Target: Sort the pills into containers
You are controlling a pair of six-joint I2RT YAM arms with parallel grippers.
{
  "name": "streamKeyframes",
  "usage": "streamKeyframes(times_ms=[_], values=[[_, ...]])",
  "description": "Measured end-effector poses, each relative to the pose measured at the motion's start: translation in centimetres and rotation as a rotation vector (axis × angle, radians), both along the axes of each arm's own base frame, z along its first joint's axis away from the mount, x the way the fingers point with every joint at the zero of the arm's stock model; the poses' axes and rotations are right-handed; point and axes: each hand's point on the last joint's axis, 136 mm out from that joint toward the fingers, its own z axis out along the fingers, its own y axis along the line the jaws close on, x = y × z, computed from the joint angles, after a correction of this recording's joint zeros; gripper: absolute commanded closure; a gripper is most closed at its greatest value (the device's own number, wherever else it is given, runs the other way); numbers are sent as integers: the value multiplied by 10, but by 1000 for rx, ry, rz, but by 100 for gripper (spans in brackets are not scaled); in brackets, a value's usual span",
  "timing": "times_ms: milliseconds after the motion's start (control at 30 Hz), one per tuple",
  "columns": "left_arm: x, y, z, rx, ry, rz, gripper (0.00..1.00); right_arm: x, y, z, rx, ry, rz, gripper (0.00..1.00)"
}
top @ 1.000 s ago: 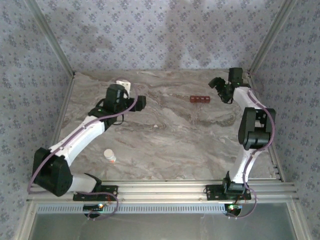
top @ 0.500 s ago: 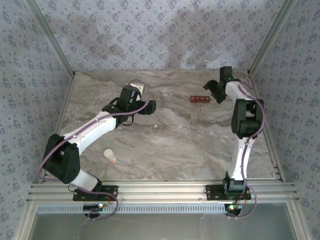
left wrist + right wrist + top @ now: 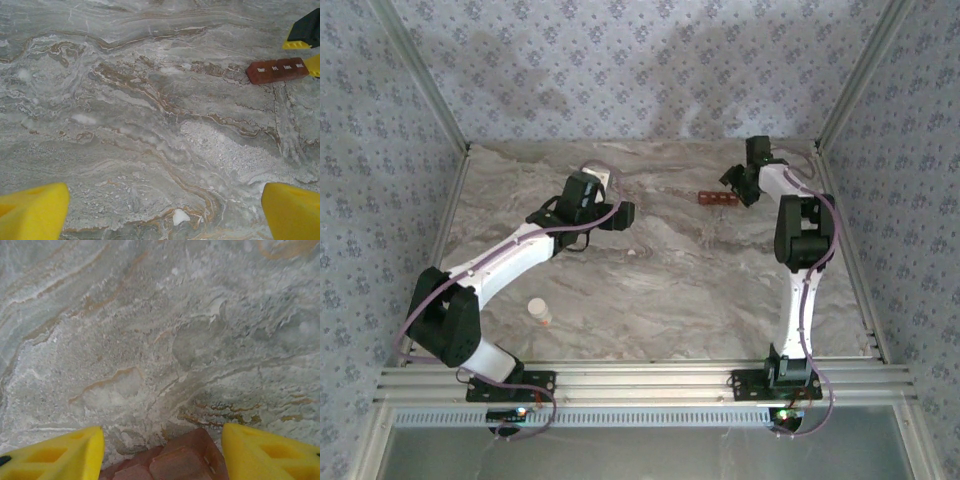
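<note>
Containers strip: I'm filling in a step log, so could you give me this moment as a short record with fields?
containers: red-brown four-compartment strip, far right of the table
right gripper: open, fingers either side of the strip's end, gaps showing
left gripper: open, over bare marble, nothing held
white bottle: near left of the table, apart from both grippers
small white piece: on the marble between the left fingers, perhaps a pill

Pale wallpaper printed with small blue-grey flowers lines the walls point(image 3: 640, 70) around a grey-and-tan marble-look table point(image 3: 660, 285), with slanting metal posts point(image 3: 420, 75) at the far corners and ribbed aluminium rails point(image 3: 650, 380) along the near edge, all in soft, even light.
</note>
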Motion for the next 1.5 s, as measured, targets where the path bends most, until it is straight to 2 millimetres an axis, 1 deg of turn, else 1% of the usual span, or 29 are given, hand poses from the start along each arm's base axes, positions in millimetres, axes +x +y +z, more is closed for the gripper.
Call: streamKeyframes(times_ms=[67,200,333,400,533,600,733,867,1033,1133,1233,1300,1367,1500], values=[[-1,0,-2,-1,4,2,2,0,6,0,-4,-3,24,42],[-3,1,-8,3,18,3,2,-2,21,0,-24,-10,90,42],[-5,0,-10,0,23,3,2,-6,45,-1,-50,-16,177,43],[-6,-1,-11,-1,27,2,2,-11,58,-5,-62,-13,220,44],[-8,-2,-13,-3,31,3,2,-22,80,-3,-77,-24,291,46],[-7,-2,-13,-5,30,3,2,-31,92,-3,-82,-25,324,46],[-8,-2,-16,-8,33,7,2,-54,116,-3,-77,-19,390,46],[-8,-1,-18,-8,35,8,2,-86,141,-5,-52,-5,453,43],[-9,-1,-21,-9,39,10,2,-128,164,-8,2,13,505,38],[-10,0,-23,-8,44,12,2,-152,171,-6,33,12,515,33],[-10,0,-23,-9,43,12,2,-176,171,-4,48,21,521,29],[-10,0,-24,-10,42,12,2,-185,168,3,47,11,523,28],[-10,0,-25,-11,41,13,2,-185,166,13,42,-14,521,28],[-13,2,-31,-18,54,24,2,-169,166,34,15,-83,543,28]])
